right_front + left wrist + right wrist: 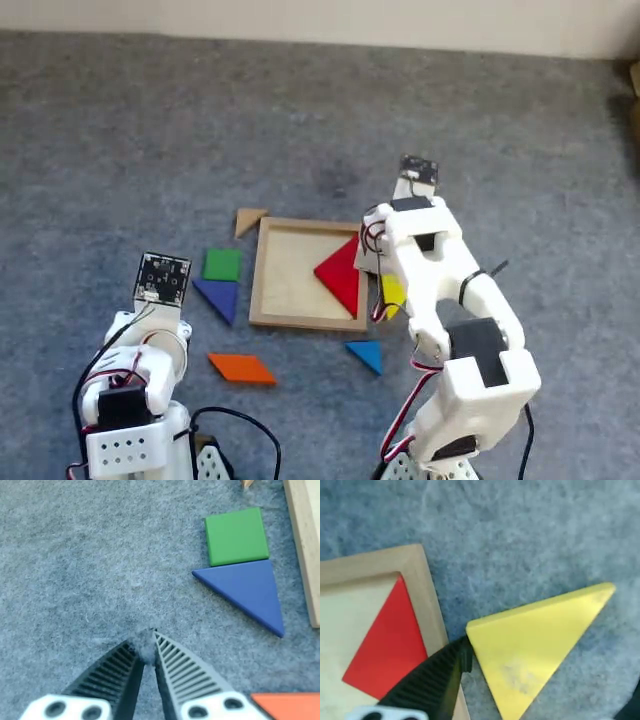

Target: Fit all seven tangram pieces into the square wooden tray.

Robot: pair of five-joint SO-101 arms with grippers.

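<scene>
Left tool (150,639), jaws closed.

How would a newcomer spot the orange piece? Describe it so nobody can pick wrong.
Start at the square wooden tray in the middle of the grey carpet. Off its near left corner, towards the left arm, the orange parallelogram lies touching nothing. It is the only orange piece and the only slanted four-sided one; its neighbours, a dark blue triangle and a light blue triangle, are three-sided.
</scene>
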